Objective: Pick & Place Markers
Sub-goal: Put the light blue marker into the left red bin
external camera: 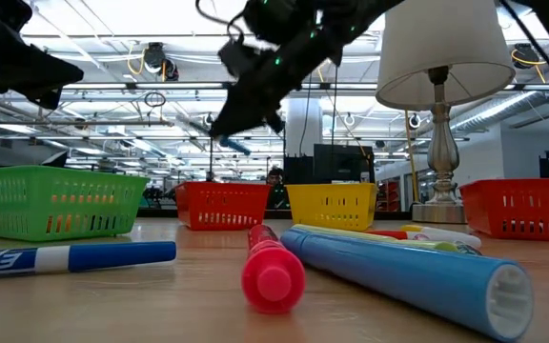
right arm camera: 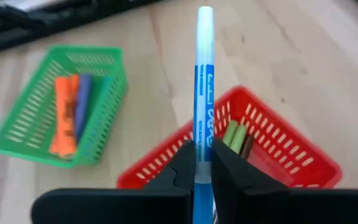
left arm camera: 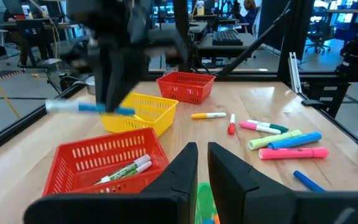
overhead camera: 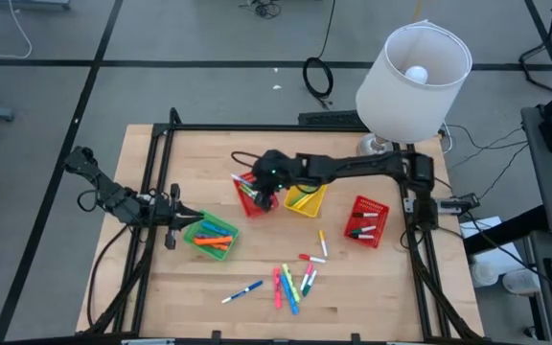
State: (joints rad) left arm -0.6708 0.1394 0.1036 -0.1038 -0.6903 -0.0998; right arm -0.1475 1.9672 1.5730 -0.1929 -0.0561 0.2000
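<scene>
Both arms are dark, jointed and matte, with black cables along them. The right arm shows small green lights near its wrist. Each claw has two blunt, black, wedge-shaped fingers.

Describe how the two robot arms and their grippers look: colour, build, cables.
Both arms are black, built from slim jointed segments. The right arm shows a small green light near its wrist. Black cables loop beside the left arm. The left gripper and the right gripper each have two flat, matte black fingers.
</scene>
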